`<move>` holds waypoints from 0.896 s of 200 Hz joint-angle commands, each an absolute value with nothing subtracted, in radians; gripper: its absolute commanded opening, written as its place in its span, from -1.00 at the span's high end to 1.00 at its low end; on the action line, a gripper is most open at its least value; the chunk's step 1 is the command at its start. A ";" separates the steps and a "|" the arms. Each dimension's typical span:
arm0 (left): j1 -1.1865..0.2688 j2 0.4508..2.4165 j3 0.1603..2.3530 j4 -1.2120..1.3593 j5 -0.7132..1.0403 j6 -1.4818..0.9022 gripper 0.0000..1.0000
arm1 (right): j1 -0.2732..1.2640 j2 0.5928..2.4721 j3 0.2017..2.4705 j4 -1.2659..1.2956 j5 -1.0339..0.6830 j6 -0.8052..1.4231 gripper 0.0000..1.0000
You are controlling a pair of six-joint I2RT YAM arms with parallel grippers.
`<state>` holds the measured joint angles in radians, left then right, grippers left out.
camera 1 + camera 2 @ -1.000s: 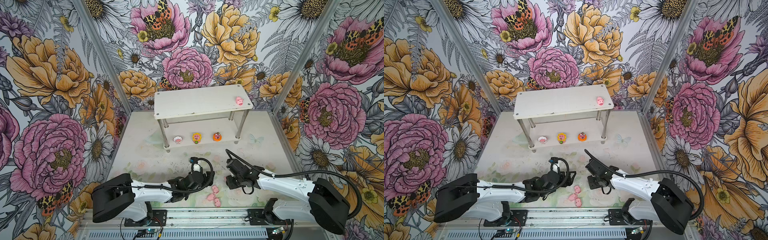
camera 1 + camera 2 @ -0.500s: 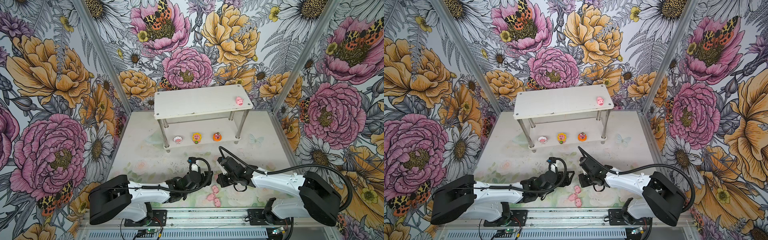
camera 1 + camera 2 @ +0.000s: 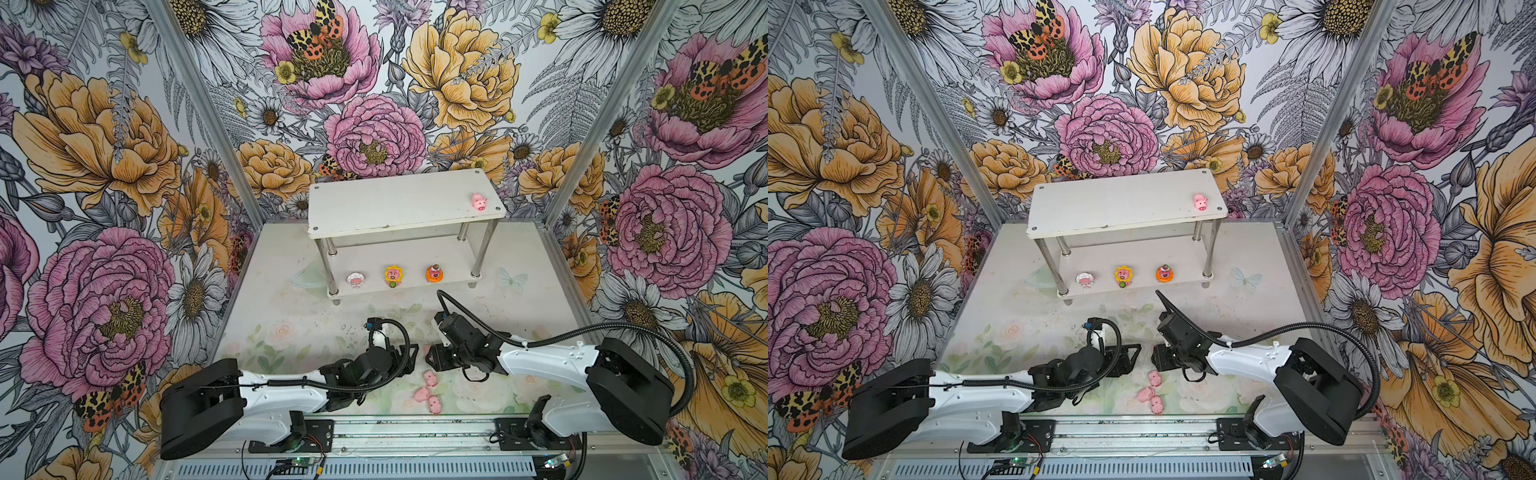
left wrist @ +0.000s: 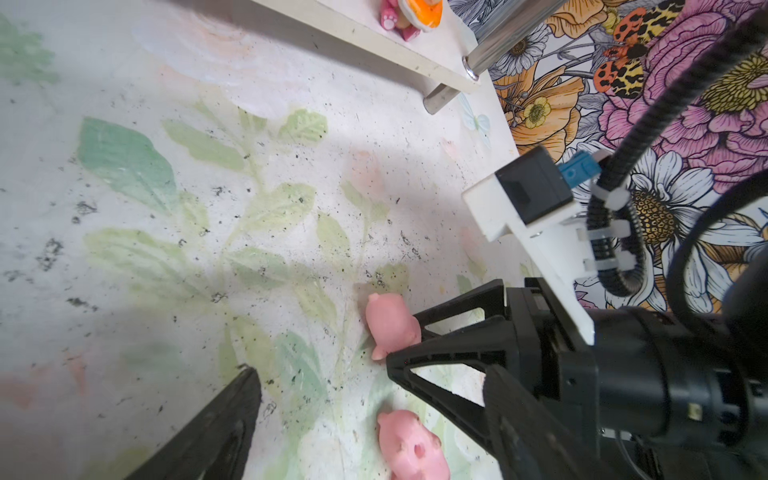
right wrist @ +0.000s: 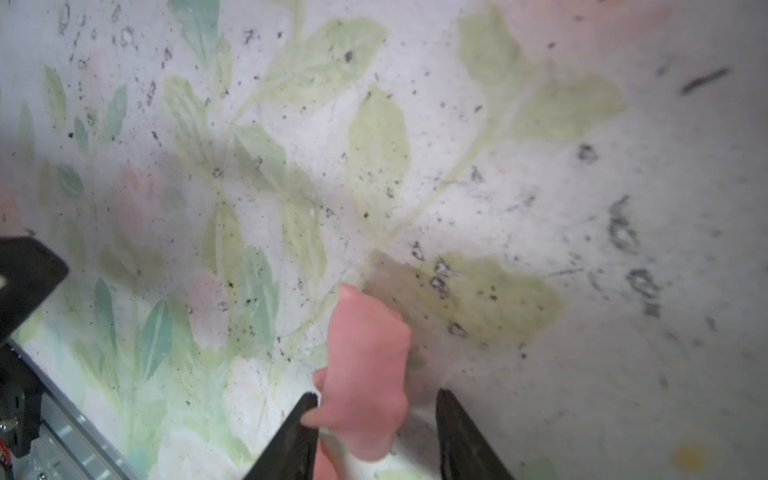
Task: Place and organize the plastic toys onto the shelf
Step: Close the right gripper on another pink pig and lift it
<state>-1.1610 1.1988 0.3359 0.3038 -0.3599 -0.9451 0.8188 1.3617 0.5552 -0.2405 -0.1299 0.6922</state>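
Observation:
The white shelf (image 3: 374, 212) (image 3: 1100, 210) stands at the back. One pink pig (image 3: 478, 202) (image 3: 1200, 202) sits on its top tier. The white-hooded (image 3: 355, 279), sunflower (image 3: 393, 276) and orange (image 3: 434, 273) figures line its lower tier. Three pink pigs (image 3: 429, 378) (image 3: 1155, 377) lie near the front edge. Another pig (image 5: 365, 365) (image 4: 390, 328) lies between the jaws of my right gripper (image 5: 376, 397) (image 3: 432, 358). That gripper is open: the pig touches one finger and a gap shows at the other. My left gripper (image 4: 365, 399) (image 3: 405, 357) stands wide open, with no pig between its fingers.
Both grippers sit tip to tip low over the floral mat (image 3: 291, 332) at the front centre. The metal front rail (image 3: 415, 424) runs just in front of the loose pigs. Patterned walls close in both sides and the back.
My right gripper has slid left toward the middle, onto a pig, and now faces the left gripper closely. The left gripper has barely shifted and stays open.

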 commanded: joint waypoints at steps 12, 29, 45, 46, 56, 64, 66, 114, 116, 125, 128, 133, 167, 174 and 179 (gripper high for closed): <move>-1.165 1.162 0.315 0.306 -0.395 -0.956 -0.72 | 0.765 1.290 0.495 -0.272 -0.052 0.721 -0.08; -1.166 1.154 0.307 0.305 -0.397 -0.962 -0.71 | 0.737 1.264 0.481 -0.283 -0.048 0.721 -0.10; -1.169 1.149 0.304 0.304 -0.401 -0.964 -0.71 | 0.714 1.242 0.463 -0.291 -0.051 0.721 -0.10; -1.170 1.149 0.303 0.305 -0.402 -0.965 -0.71 | 0.712 1.240 0.462 -0.291 -0.051 0.721 -0.10; -1.172 1.147 0.301 0.305 -0.405 -0.966 -0.71 | 0.701 1.227 0.453 -0.291 -0.056 0.721 -0.11; -1.172 1.145 0.301 0.305 -0.406 -0.966 -0.72 | 0.697 1.216 0.449 -0.291 -0.063 0.719 -0.11; -1.172 1.145 0.301 0.303 -0.408 -0.968 -0.72 | 0.697 1.213 0.448 -0.293 -0.065 0.720 -0.11; -1.173 1.161 0.316 0.297 -0.410 -0.964 -0.72 | 0.698 1.121 0.472 -0.296 -0.106 0.691 0.10; -1.173 1.163 0.317 0.297 -0.410 -0.964 -0.72 | 0.698 1.119 0.474 -0.296 -0.108 0.689 0.12; -1.174 1.170 0.323 0.298 -0.407 -0.963 -0.72 | 0.699 1.102 0.482 -0.296 -0.112 0.683 0.21; -1.174 1.172 0.324 0.296 -0.404 -0.963 -0.72 | 0.699 1.098 0.485 -0.295 -0.112 0.681 0.23; -1.173 1.179 0.328 0.298 -0.405 -0.963 -0.72 | 0.698 1.094 0.490 -0.295 -0.113 0.678 0.31; -1.176 1.214 0.352 0.298 -0.395 -0.956 -0.72 | 0.701 1.129 0.517 -0.295 -0.139 0.640 1.00; -1.175 1.221 0.358 0.297 -0.392 -0.954 -0.72 | 0.704 1.145 0.521 -0.295 -0.145 0.636 1.00; -1.174 1.226 0.361 0.297 -0.391 -0.953 -0.72 | 0.708 1.151 0.523 -0.294 -0.146 0.634 1.00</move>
<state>-1.1675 1.2060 0.3202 0.2989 -0.3843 -0.9627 0.6991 1.1179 0.4843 -0.2981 -0.1215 0.6632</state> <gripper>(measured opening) 0.859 0.052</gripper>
